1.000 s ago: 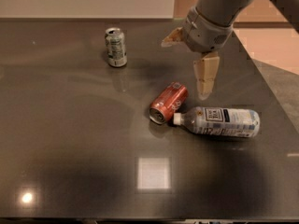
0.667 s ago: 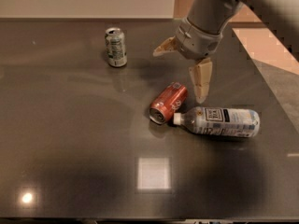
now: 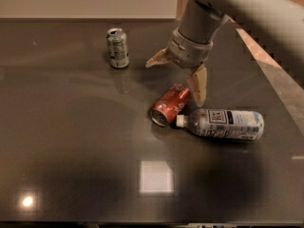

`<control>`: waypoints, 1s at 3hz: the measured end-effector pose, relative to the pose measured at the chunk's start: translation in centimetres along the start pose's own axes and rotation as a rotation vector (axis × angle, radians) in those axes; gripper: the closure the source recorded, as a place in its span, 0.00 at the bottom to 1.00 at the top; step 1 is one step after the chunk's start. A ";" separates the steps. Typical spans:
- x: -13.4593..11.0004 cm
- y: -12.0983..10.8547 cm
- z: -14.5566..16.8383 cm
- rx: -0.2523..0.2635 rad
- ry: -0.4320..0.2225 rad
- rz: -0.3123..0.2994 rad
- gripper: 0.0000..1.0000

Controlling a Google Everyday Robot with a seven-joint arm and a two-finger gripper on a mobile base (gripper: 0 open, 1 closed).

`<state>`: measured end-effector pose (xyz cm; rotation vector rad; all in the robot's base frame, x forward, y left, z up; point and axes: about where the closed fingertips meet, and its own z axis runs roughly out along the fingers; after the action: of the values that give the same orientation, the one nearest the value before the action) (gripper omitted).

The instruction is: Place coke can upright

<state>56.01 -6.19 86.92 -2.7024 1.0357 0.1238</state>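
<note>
The red coke can (image 3: pixel 169 105) lies on its side on the dark table (image 3: pixel 71 137), its silver end facing the front left. My gripper (image 3: pixel 176 80) hangs just above the can's far end, open, with one tan finger (image 3: pixel 198 85) pointing down beside the can's right side and the other finger (image 3: pixel 158 58) spread out to the left. It holds nothing.
A clear plastic bottle with a white label (image 3: pixel 221 123) lies on its side right of the coke can, its cap almost touching the can. A silver-green can (image 3: pixel 117 48) stands upright at the back left. The table's right edge (image 3: pixel 275 87) runs diagonally.
My gripper has moved left and down towards the coke can, fingers still spread. The can and bottle have not moved.
</note>
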 end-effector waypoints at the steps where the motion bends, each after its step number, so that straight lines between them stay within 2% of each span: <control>1: 0.1 -0.4 1.2 -0.020 0.022 -0.067 0.00; 3: -1.6 -0.3 2.4 -0.085 0.027 -0.114 0.00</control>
<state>55.04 -4.25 84.93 -2.8397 0.9010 0.1130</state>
